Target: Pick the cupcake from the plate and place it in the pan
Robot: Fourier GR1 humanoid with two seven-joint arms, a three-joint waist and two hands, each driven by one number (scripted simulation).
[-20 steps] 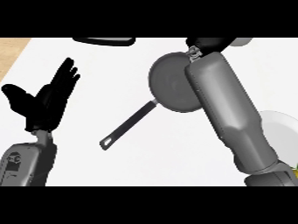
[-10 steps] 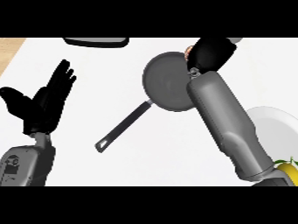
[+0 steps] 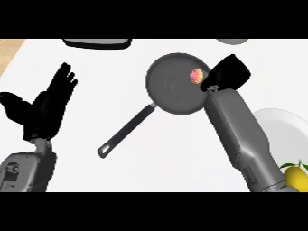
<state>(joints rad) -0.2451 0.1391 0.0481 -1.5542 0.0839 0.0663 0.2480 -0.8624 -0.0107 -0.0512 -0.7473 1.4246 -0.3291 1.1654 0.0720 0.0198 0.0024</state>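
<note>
The small pink-topped cupcake (image 3: 197, 75) is seen inside the dark round frying pan (image 3: 173, 92), just left of the black right hand (image 3: 228, 73). Whether that hand's fingers are spread cannot be told. The left hand (image 3: 41, 106), held spread, is well apart at the left.

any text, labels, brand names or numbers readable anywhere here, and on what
None can be read.
The pan, the cupcake in it, the plate and the lemon show no print.
The left forearm's casing has a small round mark, no letters legible.
</note>
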